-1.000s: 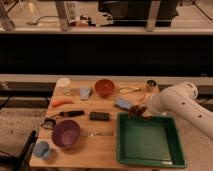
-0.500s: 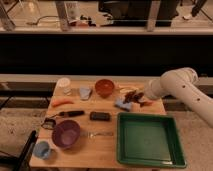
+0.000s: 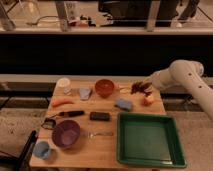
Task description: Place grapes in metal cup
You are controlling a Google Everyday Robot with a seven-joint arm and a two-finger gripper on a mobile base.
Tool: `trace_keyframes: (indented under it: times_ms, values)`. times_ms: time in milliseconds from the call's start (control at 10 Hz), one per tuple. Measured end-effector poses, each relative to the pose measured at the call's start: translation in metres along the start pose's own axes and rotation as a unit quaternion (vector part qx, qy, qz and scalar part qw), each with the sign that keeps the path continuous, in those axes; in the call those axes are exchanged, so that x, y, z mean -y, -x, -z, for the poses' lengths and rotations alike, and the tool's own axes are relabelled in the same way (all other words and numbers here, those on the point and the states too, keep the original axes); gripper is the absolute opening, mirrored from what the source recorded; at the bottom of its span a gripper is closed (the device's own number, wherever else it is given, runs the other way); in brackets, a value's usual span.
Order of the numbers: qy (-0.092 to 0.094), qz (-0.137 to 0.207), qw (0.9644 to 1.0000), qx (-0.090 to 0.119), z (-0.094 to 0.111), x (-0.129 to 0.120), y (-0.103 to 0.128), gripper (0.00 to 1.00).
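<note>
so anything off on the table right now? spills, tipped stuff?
Nothing stands out. The gripper, jaws shut on the grapes, is over the table's far right edge. Bowls, green tray and white cup all sit upright, no spills. I can't make out the metal cup.

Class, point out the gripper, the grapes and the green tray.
gripper (image 3: 141, 88), camera view, fingertips at the table's far right.
grapes (image 3: 137, 89), camera view, dark cluster at the gripper.
green tray (image 3: 148, 116), camera view, far rim.
</note>
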Motion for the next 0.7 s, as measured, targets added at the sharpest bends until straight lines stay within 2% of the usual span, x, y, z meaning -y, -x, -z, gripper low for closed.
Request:
trace_keyframes:
  times_ms: [300,600,700]
  values:
    - [-0.008,0.002,1.0,-0.005,-0.017,0.029,-0.02,0.0]
    - [-0.026,0.018,0.9989,-0.033,-0.026,0.036,-0.02,0.0]
    - [-0.034,0.027,0.9977,-0.052,-0.024,0.033,-0.024,0.0]
